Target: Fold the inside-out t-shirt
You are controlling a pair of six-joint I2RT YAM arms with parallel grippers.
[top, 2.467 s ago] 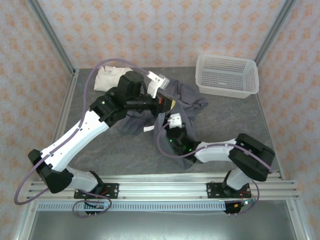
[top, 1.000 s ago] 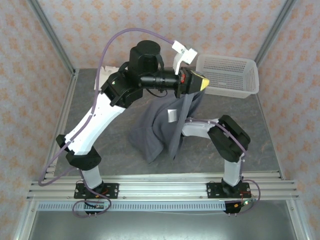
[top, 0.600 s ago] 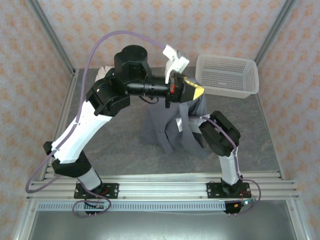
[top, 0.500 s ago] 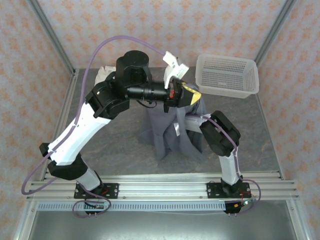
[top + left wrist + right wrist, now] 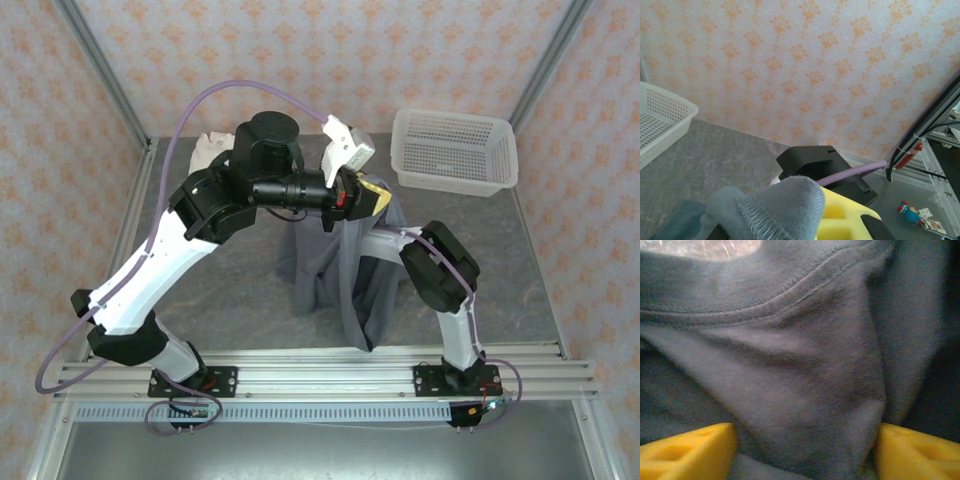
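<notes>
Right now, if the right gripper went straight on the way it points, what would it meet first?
The dark grey t-shirt: its fabric hangs right in front of the right gripper, bulging between the open yellow fingers, probably touching them.

Bare tabletop [image 5: 240,305] is left at the near left and along the right side. The centre is blocked by a hanging grey t-shirt [image 5: 340,285], the far right corner by a white basket [image 5: 455,150].

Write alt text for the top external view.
The left gripper, raised above the table, holds a grey t-shirt up so that it hangs down to the surface, while the right arm reaches into the fabric from the side. A white basket sits at the back right, a cream garment at the back left.
</notes>
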